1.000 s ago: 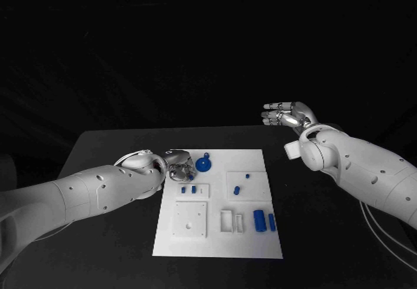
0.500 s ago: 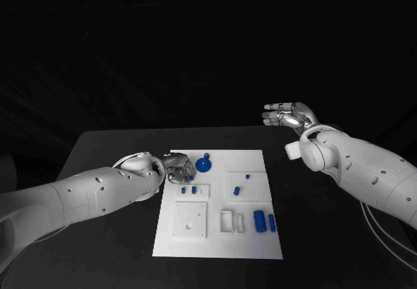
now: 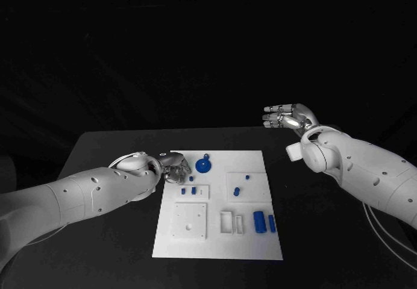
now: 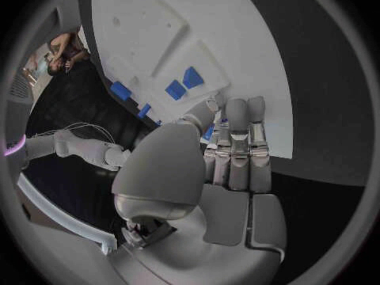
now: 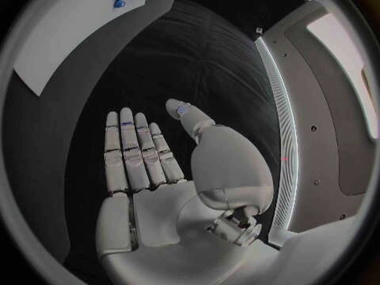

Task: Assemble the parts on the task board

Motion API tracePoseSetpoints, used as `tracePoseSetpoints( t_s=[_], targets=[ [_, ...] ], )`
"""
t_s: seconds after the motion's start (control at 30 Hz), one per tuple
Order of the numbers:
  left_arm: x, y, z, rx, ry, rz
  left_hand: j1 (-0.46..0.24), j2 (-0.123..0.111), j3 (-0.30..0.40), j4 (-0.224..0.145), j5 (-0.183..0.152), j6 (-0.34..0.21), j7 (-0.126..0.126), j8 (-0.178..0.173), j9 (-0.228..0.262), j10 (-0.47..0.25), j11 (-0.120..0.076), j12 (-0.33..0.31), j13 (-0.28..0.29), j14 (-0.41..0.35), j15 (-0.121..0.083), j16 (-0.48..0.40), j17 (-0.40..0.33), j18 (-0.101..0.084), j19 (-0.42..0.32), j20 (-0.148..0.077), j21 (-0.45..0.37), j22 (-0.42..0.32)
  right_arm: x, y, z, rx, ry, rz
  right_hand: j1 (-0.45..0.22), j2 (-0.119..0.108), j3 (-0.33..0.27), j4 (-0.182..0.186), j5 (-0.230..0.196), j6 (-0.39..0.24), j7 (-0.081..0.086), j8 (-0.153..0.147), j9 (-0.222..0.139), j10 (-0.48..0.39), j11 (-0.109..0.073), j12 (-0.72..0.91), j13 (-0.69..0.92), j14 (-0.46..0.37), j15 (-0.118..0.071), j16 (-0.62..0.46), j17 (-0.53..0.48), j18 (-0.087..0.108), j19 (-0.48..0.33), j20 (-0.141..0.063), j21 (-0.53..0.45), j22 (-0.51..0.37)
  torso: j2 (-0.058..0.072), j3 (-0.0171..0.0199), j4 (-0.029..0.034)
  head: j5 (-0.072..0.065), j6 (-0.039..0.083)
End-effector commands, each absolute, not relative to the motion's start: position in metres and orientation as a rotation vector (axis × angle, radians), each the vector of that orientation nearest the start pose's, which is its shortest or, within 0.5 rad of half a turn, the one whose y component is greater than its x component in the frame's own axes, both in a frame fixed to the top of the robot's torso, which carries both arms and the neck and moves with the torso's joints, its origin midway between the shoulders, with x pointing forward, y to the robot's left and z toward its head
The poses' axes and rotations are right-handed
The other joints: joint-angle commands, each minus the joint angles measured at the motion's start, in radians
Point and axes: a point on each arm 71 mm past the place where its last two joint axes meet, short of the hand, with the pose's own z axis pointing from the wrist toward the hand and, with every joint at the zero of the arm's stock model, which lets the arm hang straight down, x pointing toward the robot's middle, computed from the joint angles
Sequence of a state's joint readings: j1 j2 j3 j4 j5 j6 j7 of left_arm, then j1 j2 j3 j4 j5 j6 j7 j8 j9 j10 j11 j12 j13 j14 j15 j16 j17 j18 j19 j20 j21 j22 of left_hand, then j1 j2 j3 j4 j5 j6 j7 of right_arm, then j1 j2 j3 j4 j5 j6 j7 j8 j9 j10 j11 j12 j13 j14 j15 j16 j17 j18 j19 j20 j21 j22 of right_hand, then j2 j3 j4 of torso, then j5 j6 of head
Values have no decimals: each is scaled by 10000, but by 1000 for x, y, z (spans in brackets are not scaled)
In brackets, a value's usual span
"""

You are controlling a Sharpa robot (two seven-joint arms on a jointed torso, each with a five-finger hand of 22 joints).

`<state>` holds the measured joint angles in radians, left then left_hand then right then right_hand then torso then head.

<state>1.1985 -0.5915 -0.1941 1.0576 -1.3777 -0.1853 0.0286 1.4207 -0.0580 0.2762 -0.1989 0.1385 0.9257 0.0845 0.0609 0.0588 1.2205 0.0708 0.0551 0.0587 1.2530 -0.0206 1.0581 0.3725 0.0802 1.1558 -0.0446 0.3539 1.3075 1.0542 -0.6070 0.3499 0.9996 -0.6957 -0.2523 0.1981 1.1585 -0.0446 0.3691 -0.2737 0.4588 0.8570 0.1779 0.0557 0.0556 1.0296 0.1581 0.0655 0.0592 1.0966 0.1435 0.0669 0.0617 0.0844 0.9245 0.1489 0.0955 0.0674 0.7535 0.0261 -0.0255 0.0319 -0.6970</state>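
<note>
Now, nearest edge: the white rectangular task board (image 3: 252, 244) lies flat on the black table (image 3: 104, 150).
Near board: two upright blue bar-shaped parts (image 3: 259, 220) stand beside a white slotted block (image 3: 226, 221).
Middle board: small blue pegs (image 3: 183, 190) sit in a raised white square.
Left hand (image 3: 174, 164): low over the board's far-left corner, fingers curled together; the left wrist view shows a small blue piece (image 4: 208, 132) at the fingertips (image 4: 237, 111), though whether it is pinched I cannot tell.
Round blue disc part (image 3: 203, 164): just beside that hand, apart from it.
Right hand (image 3: 287, 114): raised beyond the board's far right, flat, fingers extended and empty.
</note>
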Motion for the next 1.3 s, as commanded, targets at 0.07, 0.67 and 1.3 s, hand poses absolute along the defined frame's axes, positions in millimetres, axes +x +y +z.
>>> tracePoseSetpoints(
  t_s=[0.07, 0.67, 1.3],
  targets=[
    [542, 219, -259, 1076, 18886, -5390, 44, 13, 237, -74, -5, 1006, 366, 129, 66, -151, 85, 30, -4, -53, 54, 88, -22, 230, -92, 65, 175, 265, 575, -254, -182, 6361, 15292, 11005, 154, -13, 350, -88, -436, 1444, -147, 75, 86, 567, -184, -31, -9, 891, -337, 80, 17, 106, 753, -311, 266, 33, -7, 13, -1, -8, 86],
    [548, 260, -197, -6828, 15424, -10690, -404, 281, -4, 116, 42, 1541, 489, 34, 67, -359, 238, 53, -3, -960, 371, -3905, -1745, -158, -1392, 422, -1734, -1053, 534, -220, -201, -1074, 17146, 7169, 913, -299, -320, -106, -1092, 3040, -700, 62, 103, 2268, -994, -73, -7, 4058, -1853, 4243, 3189, 346, 4183, -2129, 3892, 2088, -59, -58, 86, -11, 342],
    [522, 244, -183, -8704, 14426, -13799, -753, 148, -281, 427, 120, 1310, 504, 19, 45, -1113, 562, 37, -12, -586, 1241, -9971, -2936, -723, -2498, 1269, -2894, -7469, 509, -186, -227, -3842, 16961, 4132, 505, -876, 614, 13, -2342, 2854, -677, 67, 88, 1511, -830, -80, -12, 3718, -1781, 6084, 4934, 482, 4450, -2052, 5043, 3387, -194, -226, 164, 67, 298]
  ],
)
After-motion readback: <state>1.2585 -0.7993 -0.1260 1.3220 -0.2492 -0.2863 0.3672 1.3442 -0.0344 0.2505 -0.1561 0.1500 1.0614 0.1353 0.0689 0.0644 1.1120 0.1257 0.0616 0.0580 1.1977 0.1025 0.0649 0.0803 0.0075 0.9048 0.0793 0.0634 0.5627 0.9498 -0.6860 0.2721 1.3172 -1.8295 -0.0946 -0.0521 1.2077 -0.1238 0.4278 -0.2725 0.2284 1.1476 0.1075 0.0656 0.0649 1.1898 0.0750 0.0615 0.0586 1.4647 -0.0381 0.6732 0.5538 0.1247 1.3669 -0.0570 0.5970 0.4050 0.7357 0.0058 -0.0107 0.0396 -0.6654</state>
